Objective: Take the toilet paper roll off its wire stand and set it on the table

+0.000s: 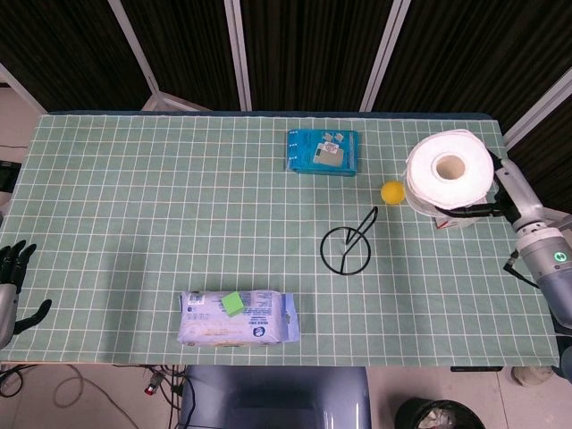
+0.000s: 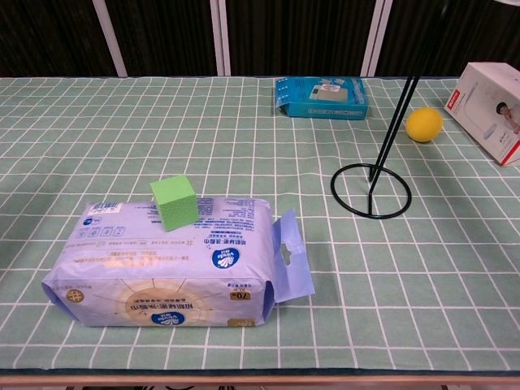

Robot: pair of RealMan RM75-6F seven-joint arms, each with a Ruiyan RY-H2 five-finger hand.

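Note:
The white toilet paper roll (image 1: 448, 183) hangs in the air at the right of the head view, lifted clear of its stand. My right hand (image 1: 494, 201) grips it from the right side. The black wire stand (image 1: 348, 246) is bare, its round base on the table and its rod leaning up; the chest view shows the stand (image 2: 375, 185) without the roll. My left hand (image 1: 11, 284) hovers off the table's left edge with its fingers spread, holding nothing. The chest view shows neither hand.
A wet-wipes pack (image 1: 237, 317) with a green cube (image 1: 233, 304) on it lies front centre. A blue packet (image 1: 323, 152) lies at the back. A yellow ball (image 1: 391, 191) and a white box (image 2: 493, 110) sit at the right, the box partly under the roll.

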